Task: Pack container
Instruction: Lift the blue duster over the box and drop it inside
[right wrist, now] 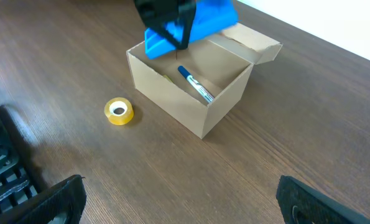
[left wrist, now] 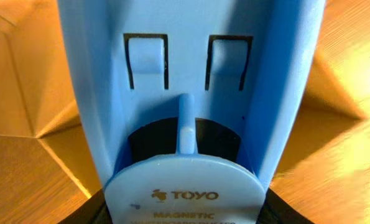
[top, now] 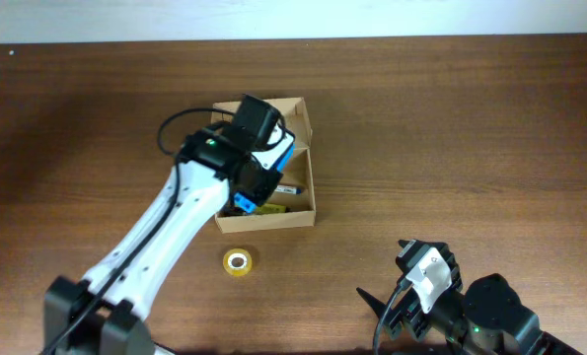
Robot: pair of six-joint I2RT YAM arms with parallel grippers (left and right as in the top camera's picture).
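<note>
The container (top: 311, 192), a tan cardboard box with its flap lid open, stands on the table; it also shows in the right wrist view (right wrist: 172, 102). My left gripper (top: 257, 177) is shut on a blue Toyo whiteboard duster (left wrist: 191, 93) and holds it over the box opening, as the right wrist view (right wrist: 203, 18) shows. A blue marker (right wrist: 195, 85) lies inside the box. My right gripper (right wrist: 194, 205) is open and empty, high over the table at the front right (top: 387, 281).
A yellow tape roll (top: 237, 261) lies on the wood table just in front of the box, also in the right wrist view (right wrist: 119, 111). A yellow item (top: 269, 208) lies in the box's near corner.
</note>
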